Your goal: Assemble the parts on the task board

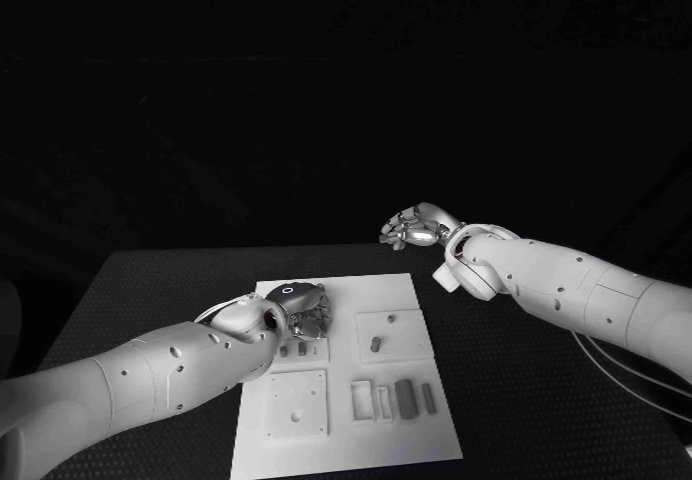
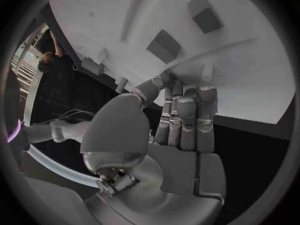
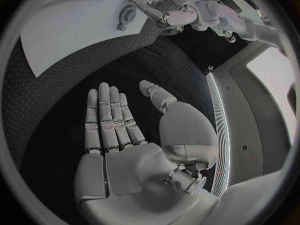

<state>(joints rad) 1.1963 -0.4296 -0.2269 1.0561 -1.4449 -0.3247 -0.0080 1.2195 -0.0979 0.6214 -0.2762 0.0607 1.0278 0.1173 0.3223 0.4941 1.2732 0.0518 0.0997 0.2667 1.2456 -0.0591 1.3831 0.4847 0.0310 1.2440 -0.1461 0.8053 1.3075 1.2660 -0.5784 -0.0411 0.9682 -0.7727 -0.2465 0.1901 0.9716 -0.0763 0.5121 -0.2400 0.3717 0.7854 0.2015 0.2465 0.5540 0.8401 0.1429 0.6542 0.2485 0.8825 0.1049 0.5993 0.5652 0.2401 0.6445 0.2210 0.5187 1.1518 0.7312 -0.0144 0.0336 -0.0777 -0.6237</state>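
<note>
The left hand [image 1: 296, 308] hovers over the board [image 1: 389, 290], fingers [image 2: 187, 120] curled, most likely holding something; it should settle squarely on one part [image 1: 375, 344]. The right hand [image 1: 418, 226] waits open.

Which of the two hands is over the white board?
The left hand: it hovers over the task board near its far left corner, while the right hand hangs beyond the board's far edge.
</note>
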